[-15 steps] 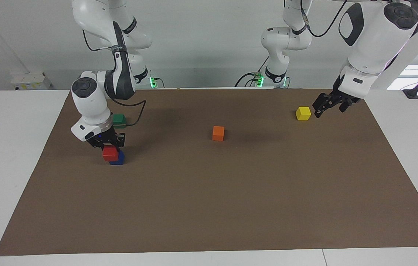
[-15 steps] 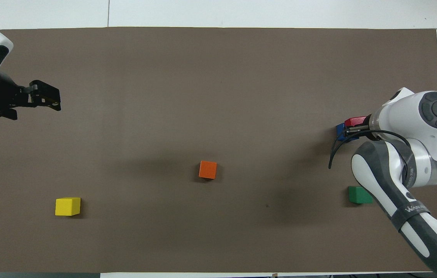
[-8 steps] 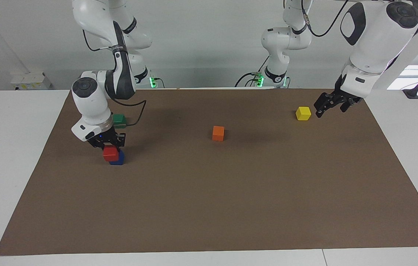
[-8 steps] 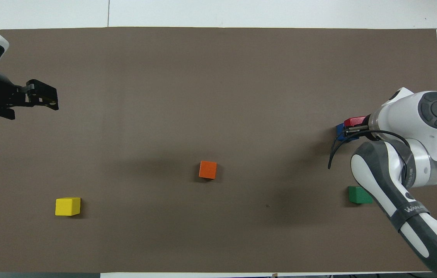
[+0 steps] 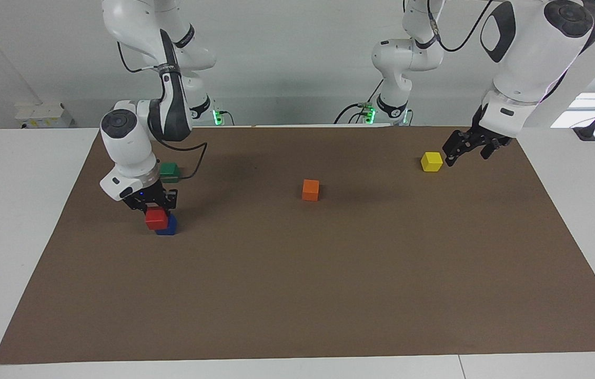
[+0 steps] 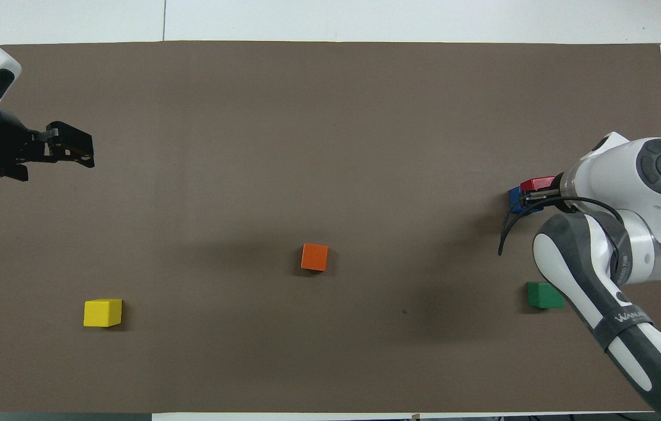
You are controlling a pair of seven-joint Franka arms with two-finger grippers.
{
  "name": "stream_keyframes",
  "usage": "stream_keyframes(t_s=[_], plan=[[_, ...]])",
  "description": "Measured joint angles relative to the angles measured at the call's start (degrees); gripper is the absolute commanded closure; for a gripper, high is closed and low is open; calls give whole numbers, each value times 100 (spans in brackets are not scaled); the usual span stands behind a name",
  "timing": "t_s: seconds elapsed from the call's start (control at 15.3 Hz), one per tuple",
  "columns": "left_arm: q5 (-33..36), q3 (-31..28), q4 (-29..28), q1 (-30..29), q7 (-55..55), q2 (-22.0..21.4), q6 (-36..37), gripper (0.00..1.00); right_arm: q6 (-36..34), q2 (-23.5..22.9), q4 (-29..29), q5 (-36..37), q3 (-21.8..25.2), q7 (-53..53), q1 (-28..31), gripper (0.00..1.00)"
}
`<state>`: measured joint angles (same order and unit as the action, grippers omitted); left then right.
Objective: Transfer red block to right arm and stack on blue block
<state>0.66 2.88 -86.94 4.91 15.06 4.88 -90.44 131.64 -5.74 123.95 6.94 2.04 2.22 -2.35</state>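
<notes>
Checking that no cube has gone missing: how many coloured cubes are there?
5: red block on the blue block under the right gripper; green cube nearer the robots; orange cube mid-table; yellow cube beside the left gripper.

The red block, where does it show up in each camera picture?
Facing view: the red block is in the right gripper, over the blue block.
Overhead view: only its top edge shows beside the right arm's wrist.
Shared landmark: the green block, nearer the robots.
</notes>
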Motion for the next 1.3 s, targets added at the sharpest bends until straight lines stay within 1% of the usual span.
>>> stream_keyframes(t_s=[0.13, 0.2, 0.26, 0.46, 0.52, 0.72, 0.91, 1.11, 1.3], plan=[[0, -2, 0, -2, 21, -13, 2, 0, 0, 17, -6, -40, 0, 36, 0, 10], [0, -14, 0, -6, 28, -17, 3, 0, 0, 29, -14, -54, 0, 44, 0, 7], [0, -32, 0, -12, 30, -20, 3, 0, 0, 46, -16, -62, 0, 47, 0, 0], [0, -67, -1, -18, 30, -20, 3, 0, -60, 88, -48, -81, 0, 56, 1, 0], [0, -66, -1, -18, 30, -20, 3, 0, -208, 98, -120, -81, 0, 56, 0, 0], [0, -64, -1, -18, 30, -20, 3, 0, -1143, 181, -684, -81, -2, 50, -1, 0], [0, -65, -1, -18, 30, -20, 3, 0, -2050, 435, -1356, -130, 5, -230, 9, 0], [0, -65, -1, -18, 30, -20, 3, 0, -2681, 749, -1810, -637, 24, -506, 198, 0], [0, -65, -1, -18, 30, -20, 3, 0, -3478, 928, -2318, -818, 48, -606, 370, 0]])
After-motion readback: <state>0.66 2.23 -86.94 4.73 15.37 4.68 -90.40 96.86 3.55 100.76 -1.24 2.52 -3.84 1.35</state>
